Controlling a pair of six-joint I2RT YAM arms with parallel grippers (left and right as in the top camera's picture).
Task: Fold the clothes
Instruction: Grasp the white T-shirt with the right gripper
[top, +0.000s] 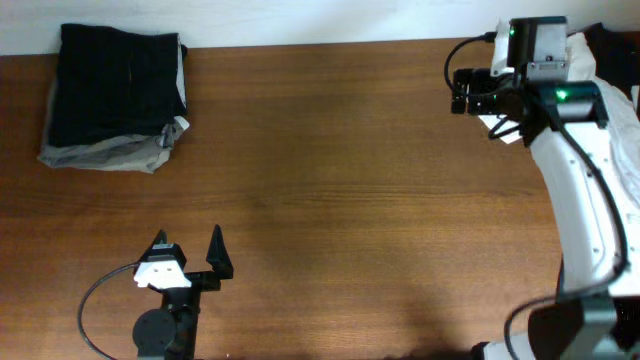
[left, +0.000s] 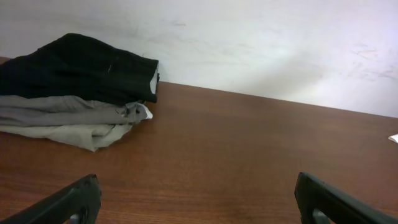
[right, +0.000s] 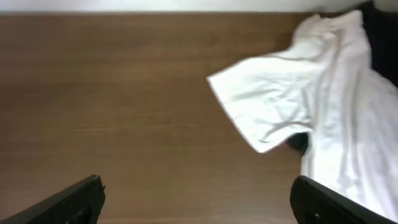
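Observation:
The white T-shirt lies crumpled at the table's far right edge, one sleeve spread toward the table middle; overhead only a scrap of it shows under the right arm. My right gripper is open and empty, above bare wood just left of the sleeve; overhead it sits at the far right. My left gripper is open and empty near the front edge, far from the shirt; its fingers frame bare wood in the left wrist view.
A stack of folded clothes, black on top of grey, lies at the far left corner; it also shows in the left wrist view. A white wall runs behind the wooden table.

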